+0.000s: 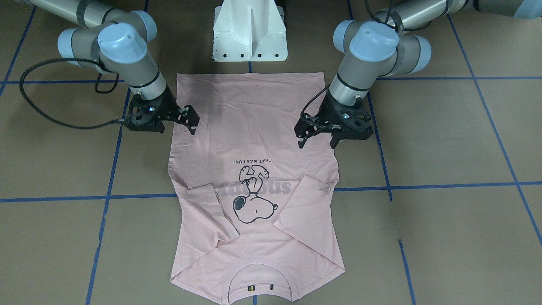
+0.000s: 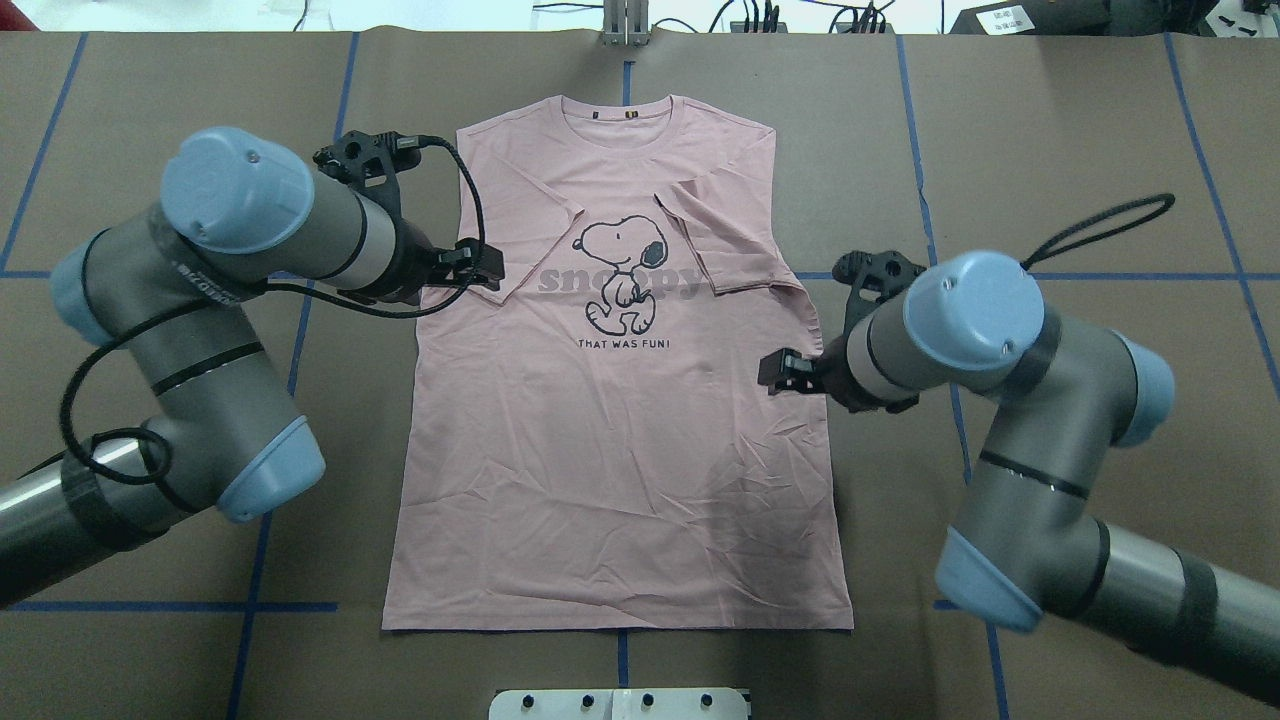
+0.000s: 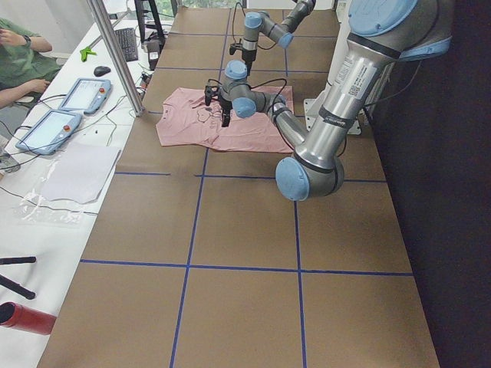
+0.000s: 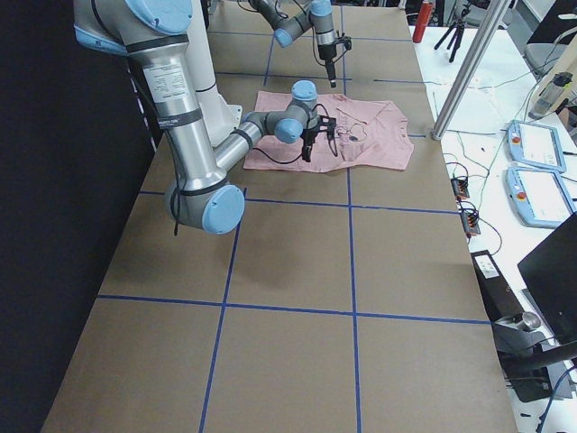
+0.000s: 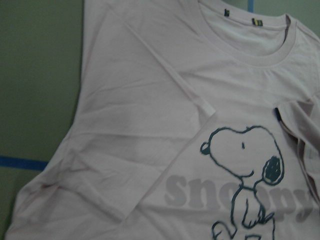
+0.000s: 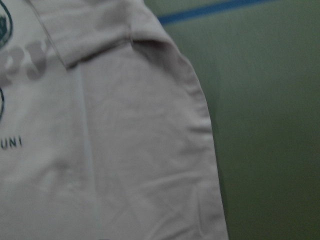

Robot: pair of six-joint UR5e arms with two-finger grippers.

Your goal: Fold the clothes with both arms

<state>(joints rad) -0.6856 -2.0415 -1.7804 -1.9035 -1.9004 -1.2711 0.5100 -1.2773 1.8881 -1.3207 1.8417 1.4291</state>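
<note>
Here, creased pale-pink T-shirt (image 2: 610, 480), sleeves (image 2: 725, 235) folded inward

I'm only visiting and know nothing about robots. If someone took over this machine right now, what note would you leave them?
Left gripper: open, empty, over its side edge of the T-shirt.
Right gripper: over the opposite edge, nothing seems gripped; it is open.
T-shirt: flat on the table, print up, collar away from the robot.
Done: left-side sleeve and right-side sleeve are folded in onto the chest.
Left: the body is not yet folded, probably the next step.
</note>
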